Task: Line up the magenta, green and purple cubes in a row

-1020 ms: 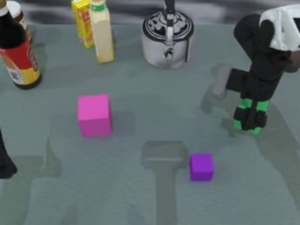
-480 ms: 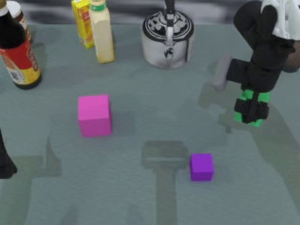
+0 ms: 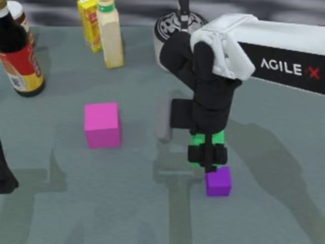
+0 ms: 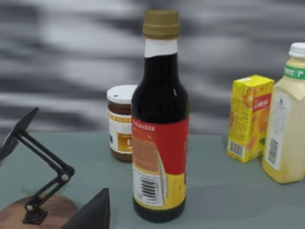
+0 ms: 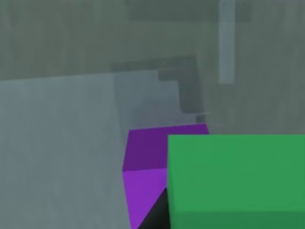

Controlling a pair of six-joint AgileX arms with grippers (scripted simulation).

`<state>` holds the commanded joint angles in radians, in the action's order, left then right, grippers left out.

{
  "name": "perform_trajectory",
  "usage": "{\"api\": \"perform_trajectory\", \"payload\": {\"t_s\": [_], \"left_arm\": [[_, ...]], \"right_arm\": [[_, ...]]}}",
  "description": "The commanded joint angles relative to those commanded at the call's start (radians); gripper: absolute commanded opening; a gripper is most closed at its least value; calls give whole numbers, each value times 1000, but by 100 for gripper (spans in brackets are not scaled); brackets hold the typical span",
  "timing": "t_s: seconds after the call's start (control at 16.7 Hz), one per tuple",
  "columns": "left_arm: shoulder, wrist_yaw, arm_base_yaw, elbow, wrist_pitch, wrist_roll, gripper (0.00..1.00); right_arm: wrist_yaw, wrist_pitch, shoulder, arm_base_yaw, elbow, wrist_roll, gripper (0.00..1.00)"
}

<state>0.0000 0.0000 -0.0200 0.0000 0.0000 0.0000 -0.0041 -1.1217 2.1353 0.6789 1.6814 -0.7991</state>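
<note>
At the far left edge of the top view, low down, sits the left pincer, parked. Only a dark bit of it shows, so I cannot tell if it is wide or narrow.

Up in the upper left stand a dark sauce bottle, a small jar behind it, a yellow juice box and a pale cream bottle. They are all well away from the cubes.

The magenta cube rests on the tabletop, left of the middle. Nothing is touching it.

Behind the arm, at the top middle, a kettle peeks out.

Just right of the middle, the right pincer hangs down and is clamped on the green cube. Only small green bits show past its black fingers. In the right wrist view the green cube fills the lower right and covers part of the purple cube. The purple cube sits on the tabletop right under the pincer's tip, a bit lower in the frame.

Here is what could go wrong, I think. The green cube is very close to the purple one. If the arm goes straight down here, the green cube could land on the purple cube's edge, tip over, or shove it crooked. Then the row would be messy. There is also a big gap to the magenta cube, so the green one may need to go more to the left.
</note>
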Motion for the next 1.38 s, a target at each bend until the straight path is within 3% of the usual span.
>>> {"api": "perform_trajectory", "payload": {"t_s": [0.24, 0.6, 0.96, 1.26, 1.38], "left_arm": [[0, 0, 0, 0, 0, 0, 100], [0, 0, 0, 0, 0, 0, 100], [0, 0, 0, 0, 0, 0, 100], [0, 0, 0, 0, 0, 0, 100], [0, 0, 0, 0, 0, 0, 100]], "right_arm": [[1, -11, -17, 117, 5, 33, 0], [0, 6, -9, 115, -10, 37, 0], [1, 210, 51, 119, -141, 37, 0], [1, 232, 61, 121, -159, 36, 0], [1, 232, 61, 121, -159, 36, 15]]}}
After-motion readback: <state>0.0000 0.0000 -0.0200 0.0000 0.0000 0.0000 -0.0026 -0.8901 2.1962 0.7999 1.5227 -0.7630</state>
